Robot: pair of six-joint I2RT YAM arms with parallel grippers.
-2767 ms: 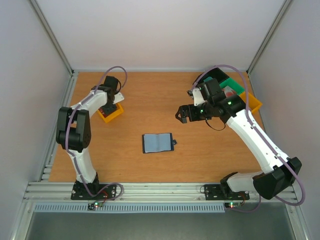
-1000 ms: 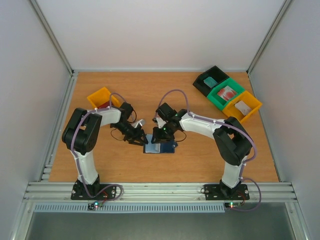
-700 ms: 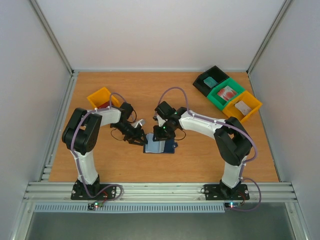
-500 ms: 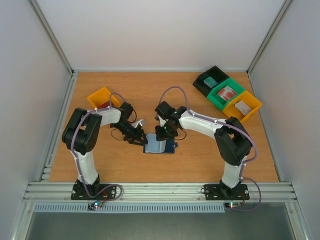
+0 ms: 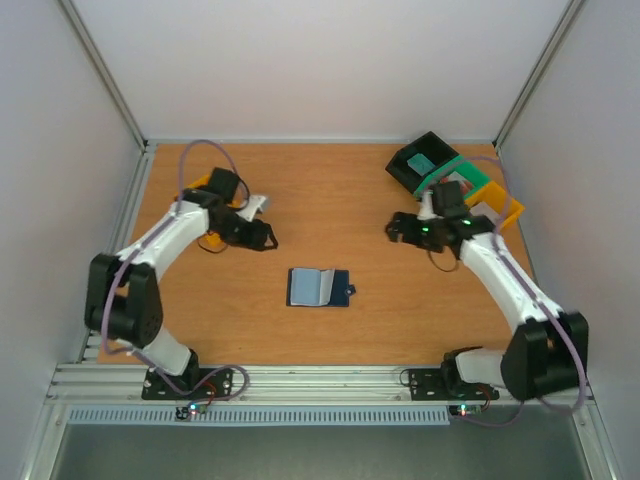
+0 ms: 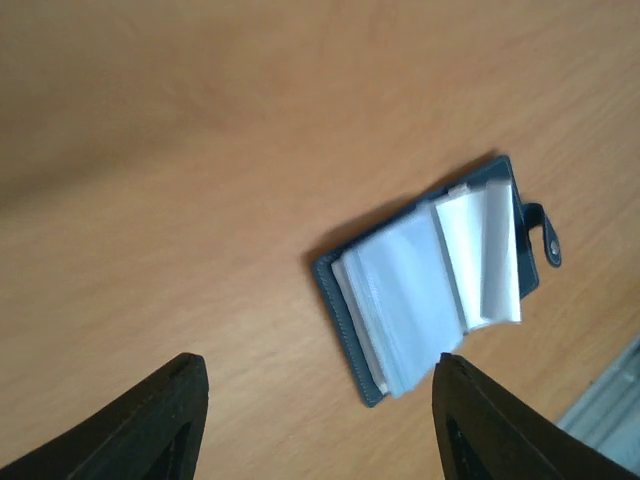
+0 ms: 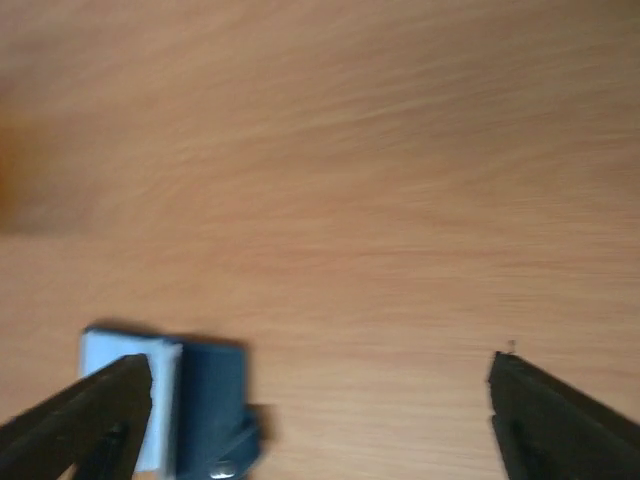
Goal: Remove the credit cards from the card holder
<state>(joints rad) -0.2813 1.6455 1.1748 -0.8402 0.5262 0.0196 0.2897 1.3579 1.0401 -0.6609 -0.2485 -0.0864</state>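
The card holder lies open on the wooden table, navy cover down and pale pockets up, one leaf half raised. It also shows in the left wrist view and, in part, in the right wrist view. No credit cards show in its pockets. My left gripper hangs back-left of it, open, nothing between its fingers. My right gripper hangs back-right of it, open wide and empty.
A black bin with a teal flat item, a green bin and a yellow bin stand at the back right, partly behind the right arm. Another yellow bin sits under the left arm.
Both grippers were down at the card holder; they have opened and drawn away, left to the back left, right to the back right. The holder now lies alone with one leaf raised.
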